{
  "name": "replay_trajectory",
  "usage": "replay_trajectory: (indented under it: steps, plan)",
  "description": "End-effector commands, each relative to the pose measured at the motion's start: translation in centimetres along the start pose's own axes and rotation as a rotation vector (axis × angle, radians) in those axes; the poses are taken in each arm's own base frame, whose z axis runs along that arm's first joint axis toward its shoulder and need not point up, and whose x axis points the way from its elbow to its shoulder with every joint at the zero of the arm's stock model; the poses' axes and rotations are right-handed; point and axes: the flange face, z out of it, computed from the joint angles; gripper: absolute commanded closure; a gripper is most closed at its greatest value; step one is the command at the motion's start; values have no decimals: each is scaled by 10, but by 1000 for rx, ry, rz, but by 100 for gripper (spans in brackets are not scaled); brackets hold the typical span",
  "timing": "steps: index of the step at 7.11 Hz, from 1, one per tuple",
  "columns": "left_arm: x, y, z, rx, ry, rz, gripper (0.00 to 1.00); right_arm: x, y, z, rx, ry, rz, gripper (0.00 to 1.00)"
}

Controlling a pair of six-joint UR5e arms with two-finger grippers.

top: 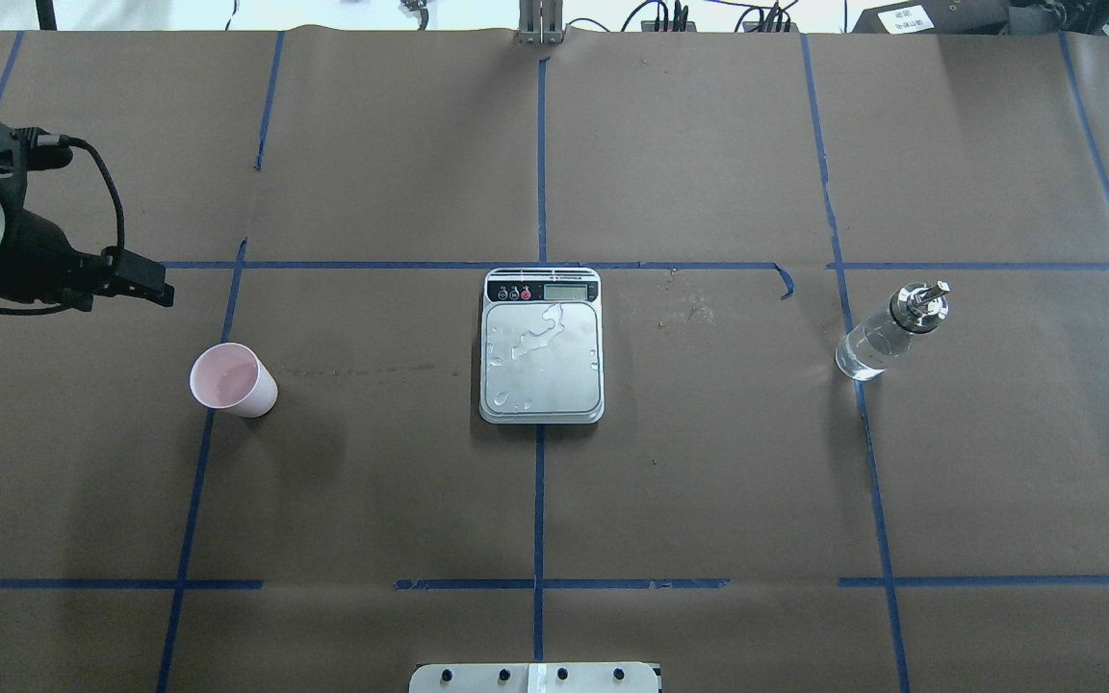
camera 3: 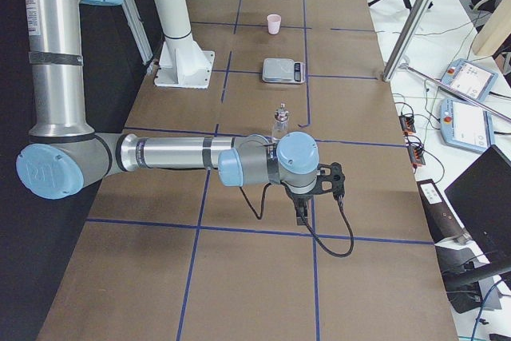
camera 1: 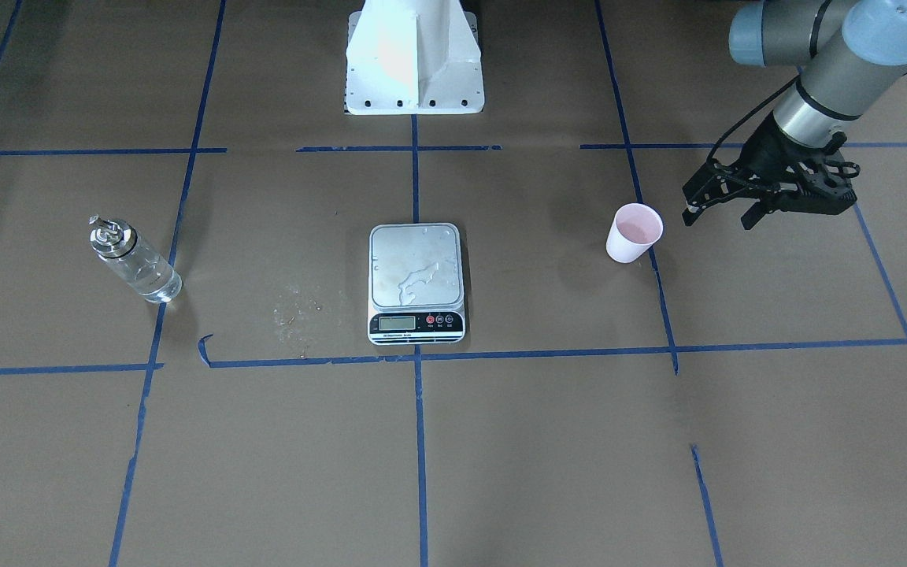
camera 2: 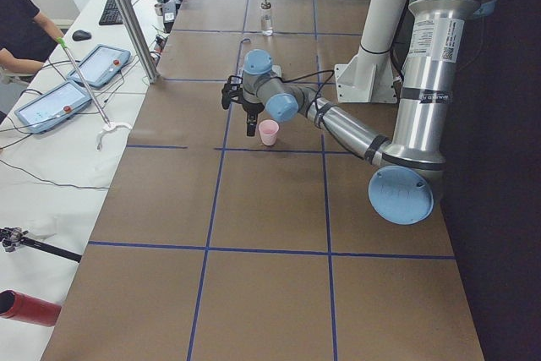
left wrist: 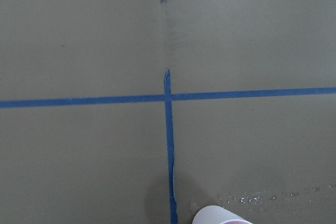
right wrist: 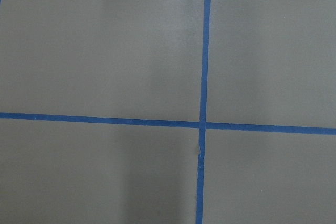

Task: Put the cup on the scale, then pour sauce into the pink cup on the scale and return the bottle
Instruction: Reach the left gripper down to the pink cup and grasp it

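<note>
Starting on the robot's left: your left end effector (camera 1: pixel 720 217) hangs above the tabletop (top: pixel 372 500), jaws spread wide, nothing between them. The cup (top: pixel 233 380) stands right by it, mouth up, so its long axis is vertical. It sits on the scale side of that end effector, near but not touching. In the left wrist view only its rim pokes in at the bottom edge.

Middle of the tabletop you've got the scale (top: pixel 542 346), with nothing on it but some wet patches (top: pixel 535 337), well apart from the cup. Further right the bottle (top: pixel 887 332) stands upright with clear sauce (top: pixel 863 356) in it, also well apart from the scale. The right end effector (camera 3: pixel 303 212) is out past the bottle, and it's wide open.

So the left arm is clearly nearer the cup. I'd guess grabbing it comes first.
</note>
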Motion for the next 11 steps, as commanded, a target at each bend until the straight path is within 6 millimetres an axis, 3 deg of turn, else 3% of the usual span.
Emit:
replay_trajectory:
  steps: [1,5,6,7,8,9,10,11]
  plan:
    - [4,32,54,8,-59,-36,0,-2,-2,-1,3,1,-3,0]
    - [16,42,68,-20,-56,-13,2,-3,-2,0,1,2,-5,0]
    - [23,42,71,-22,-51,-9,16,-3,-2,0,1,2,-5,0]
    - [30,39,77,-26,-48,-5,36,-2,-2,0,0,3,-4,0]
    - [32,36,82,-27,-50,-5,58,-2,-2,-1,2,3,-4,0]
    - [33,33,87,-27,-56,-7,87,-2,-2,-1,2,3,-4,0]
    - [33,33,85,-27,-55,-6,100,-2,-2,-1,2,1,-4,0]
    - [39,29,71,-12,-37,-5,100,-3,-2,0,1,1,-5,0]
